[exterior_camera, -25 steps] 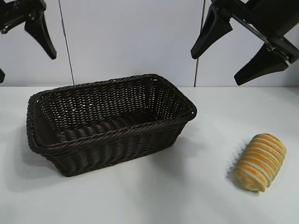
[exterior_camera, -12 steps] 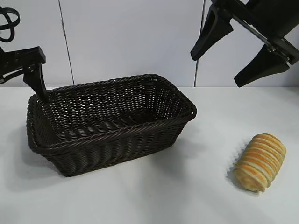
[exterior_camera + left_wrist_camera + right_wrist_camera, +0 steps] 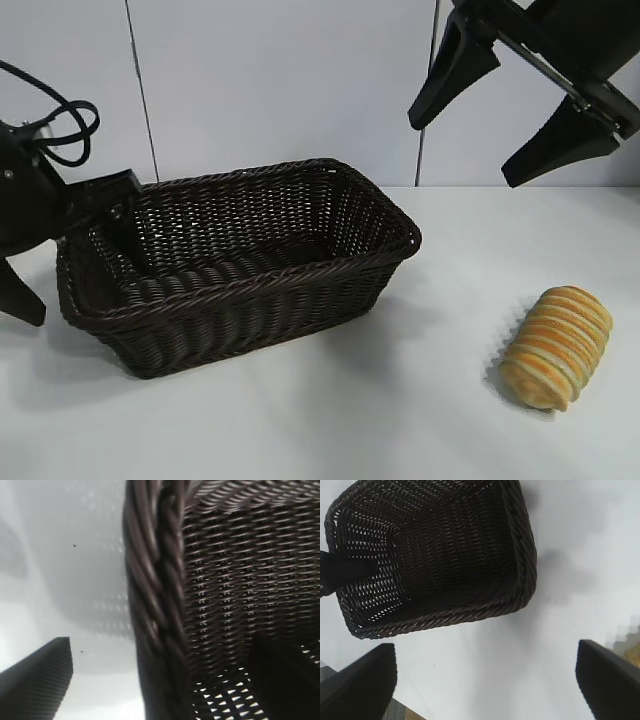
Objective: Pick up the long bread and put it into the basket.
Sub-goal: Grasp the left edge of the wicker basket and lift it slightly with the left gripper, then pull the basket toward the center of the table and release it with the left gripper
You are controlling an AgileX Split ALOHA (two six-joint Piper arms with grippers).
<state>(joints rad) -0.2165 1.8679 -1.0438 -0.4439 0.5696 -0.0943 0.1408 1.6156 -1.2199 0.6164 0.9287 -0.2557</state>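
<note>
A plain white surface [image 3: 330, 420] fills the lower part of the exterior view. Behind it stands a pale wall [image 3: 280, 90] of flat panels, split by two thin dark vertical seams [image 3: 140, 90], one toward each side.

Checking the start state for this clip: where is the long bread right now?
In the exterior view the long bread lies on the table at the right front, apart from the basket, roughly below the raised open right gripper.
</note>
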